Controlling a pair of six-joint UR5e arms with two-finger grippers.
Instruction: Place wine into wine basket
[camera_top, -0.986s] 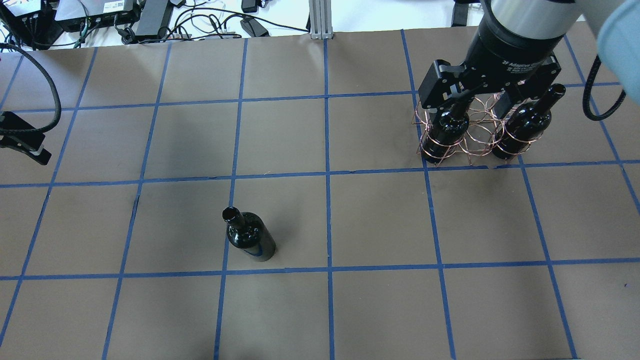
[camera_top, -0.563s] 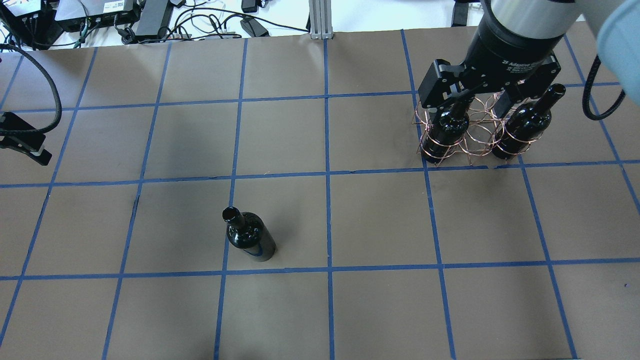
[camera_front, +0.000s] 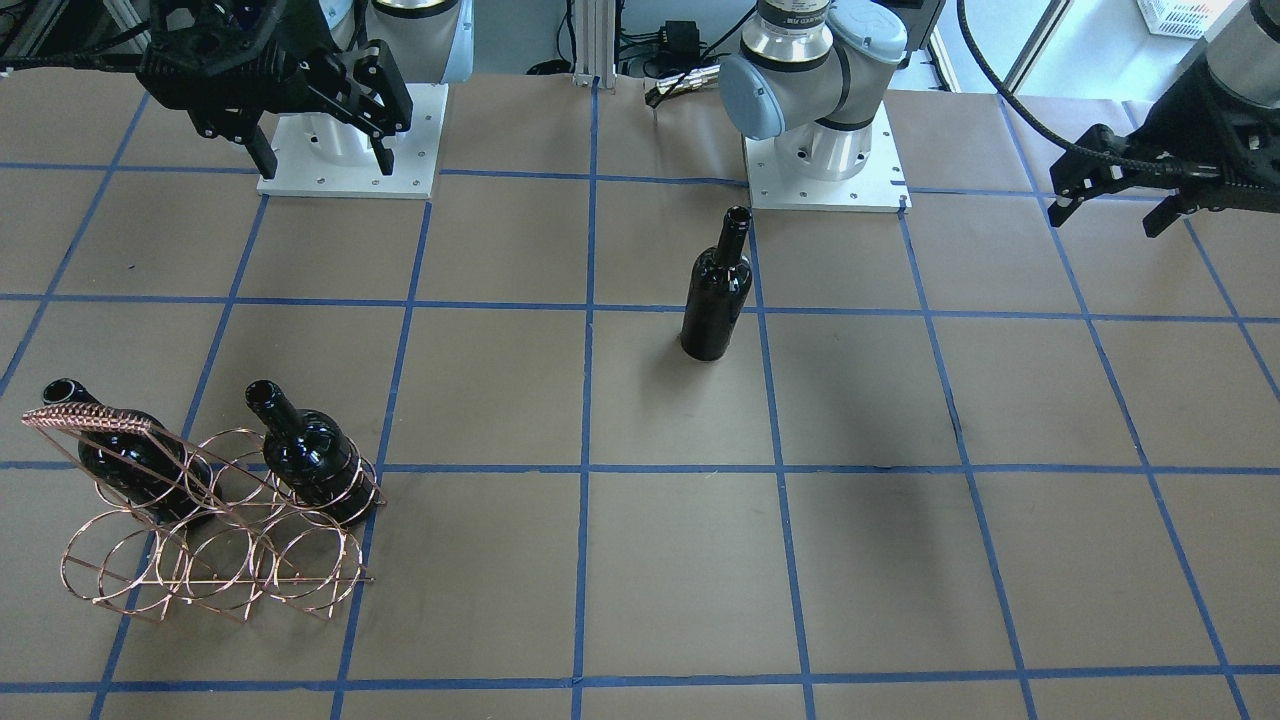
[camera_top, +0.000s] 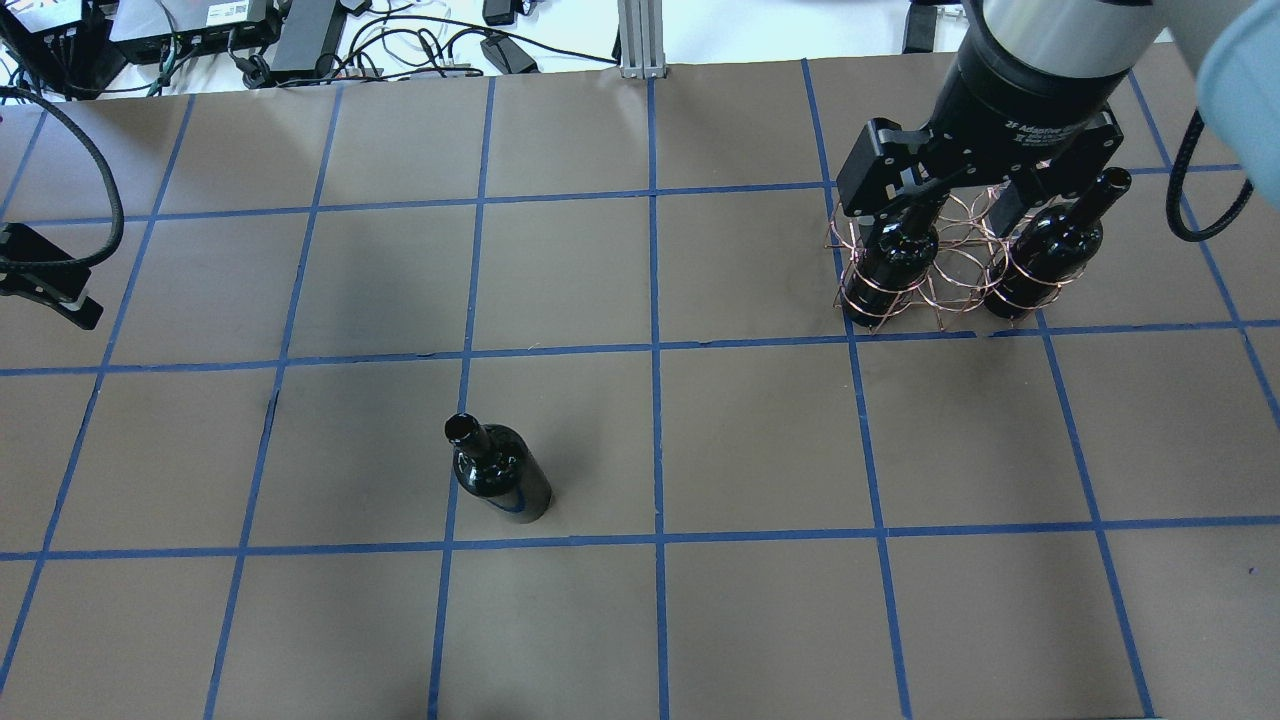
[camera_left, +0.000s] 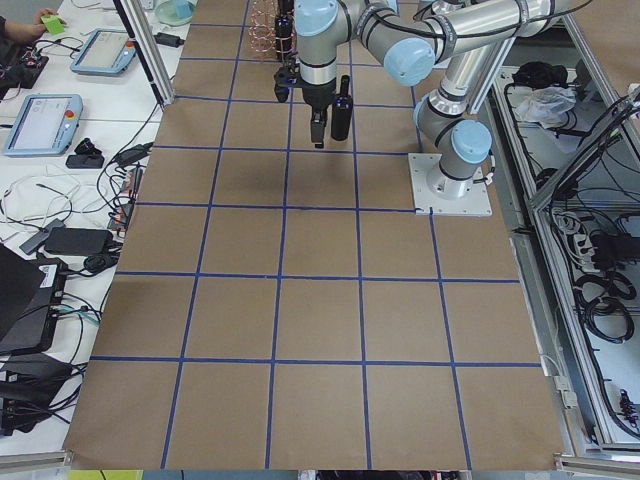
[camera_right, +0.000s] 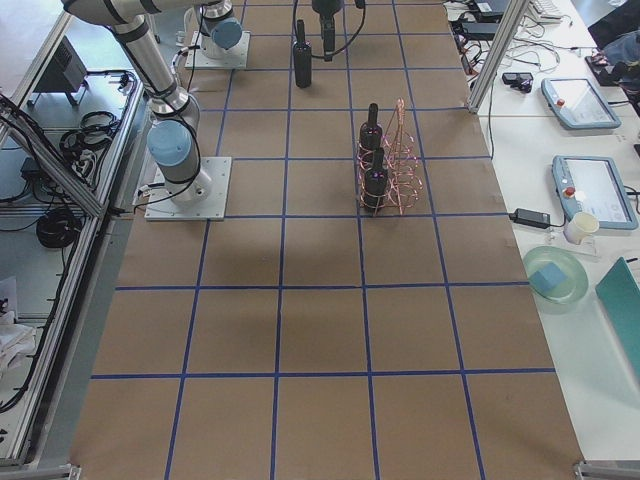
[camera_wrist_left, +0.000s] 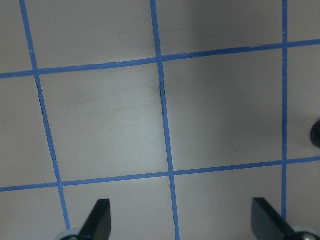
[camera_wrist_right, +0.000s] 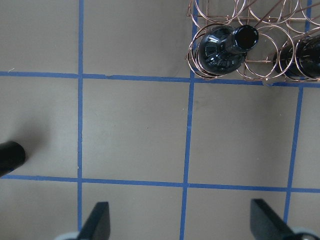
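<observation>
Nothing can be seen to have shifted over the last second in the overhead view: bottles, rack and both arms sit where they were.

One wine bottle (camera_top: 500, 478) stands upright on the brown counter (camera_top: 760, 440), alone, its base beside a blue tape line (camera_top: 655, 400) in the left-centre of the overhead view. It is well apart from the wine basket (camera_front: 205, 560) and from both arms.

That copper-wire wine basket rests on the counter at the robot's right, its coil-wrapped handle (camera_front: 90, 420) slanting up over the hoops. Two more bottles are already in it, upright. They fill the two end hoops of the row nearer the robot: one bottle (camera_front: 310, 458) at the end toward the counter's middle, the other bottle (camera_front: 125, 455) at the outer end, partly behind the handle.

The right gripper (camera_front: 325, 162) hangs in the air on the robot's side of the rack. Its jaws are spread wide with nothing between them, and its wrist camera looks down on bare counter with the rack at the top edge.

The left gripper (camera_front: 1110, 218) hangs over the counter's far left side, well away from the lone bottle. Its jaws are also spread wide and hold nothing.
</observation>
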